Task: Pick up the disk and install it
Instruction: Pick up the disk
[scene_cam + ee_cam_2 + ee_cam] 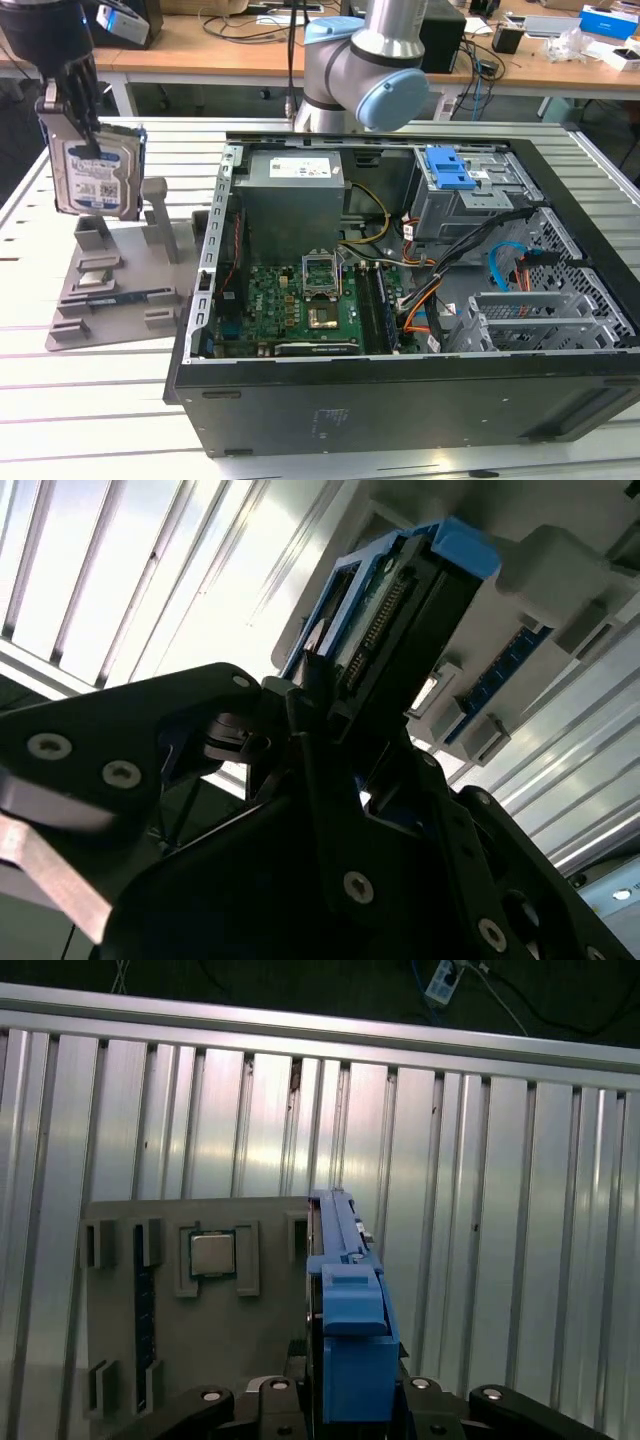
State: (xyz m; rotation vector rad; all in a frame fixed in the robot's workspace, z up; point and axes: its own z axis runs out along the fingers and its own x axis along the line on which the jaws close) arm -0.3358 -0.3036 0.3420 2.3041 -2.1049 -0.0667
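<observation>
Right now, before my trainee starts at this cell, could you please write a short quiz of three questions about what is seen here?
1. True or false: the disk lies inside the case.
2. In the exterior view, on which side of the case is the grey stand?
3. The gripper is shut on: A the stand; B the disk; C nothing.

Key:
1. False. It is held on edge outside the case, above the stand.
2. The exterior view's left.
3. B.
</observation>
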